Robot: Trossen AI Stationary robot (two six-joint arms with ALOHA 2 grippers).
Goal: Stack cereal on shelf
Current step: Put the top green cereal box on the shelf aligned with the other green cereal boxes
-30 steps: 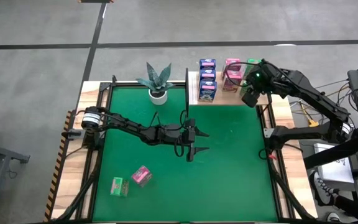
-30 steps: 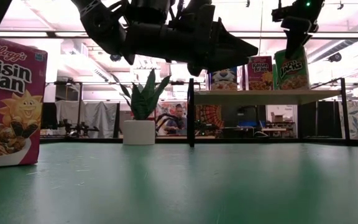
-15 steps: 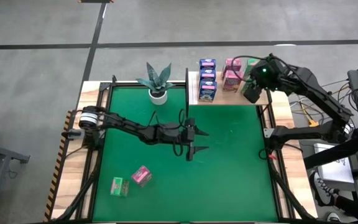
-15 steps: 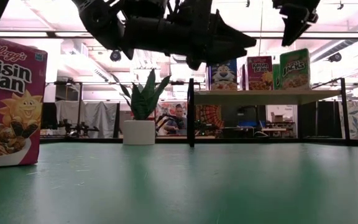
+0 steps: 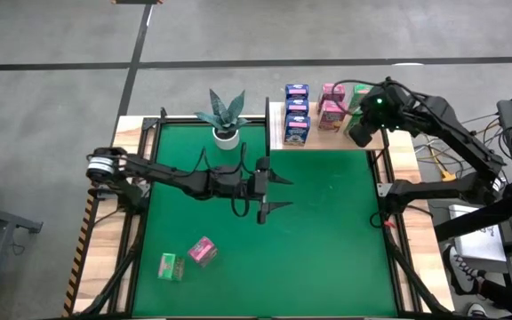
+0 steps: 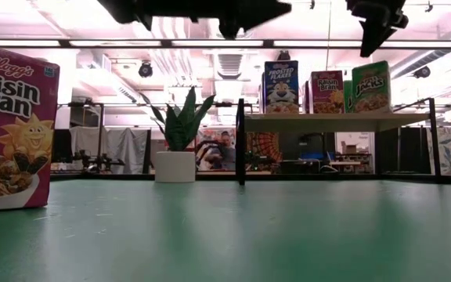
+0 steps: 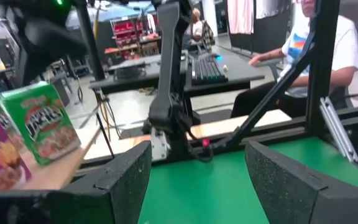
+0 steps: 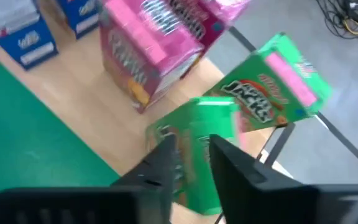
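Observation:
The shelf (image 5: 327,138) is at the table's far right and carries blue (image 5: 296,114), pink (image 5: 332,105) and green (image 5: 360,90) cereal boxes standing upright on its board. My right gripper (image 8: 192,163) hangs above the green boxes (image 8: 197,134). Its fingers are drawn nearly together with nothing between them, and in the low view it (image 6: 373,35) is clear of the box top (image 6: 370,66). My left gripper (image 5: 274,192) is open and level over the middle of the green mat. A pink box (image 5: 203,252) and a green box (image 5: 172,266) lie on the mat at the near left.
A potted plant (image 5: 225,120) stands at the mat's far edge, left of the shelf's black upright (image 6: 240,141). The right arm's base and cables are past the table's right edge (image 5: 398,191). A person in a white shirt (image 7: 325,43) sits beyond the table.
My right gripper has risen off the green box on the shelf. That box was tilted under it and now stands upright on the board. My left gripper has gone up and a little toward the table's far left, staying open.

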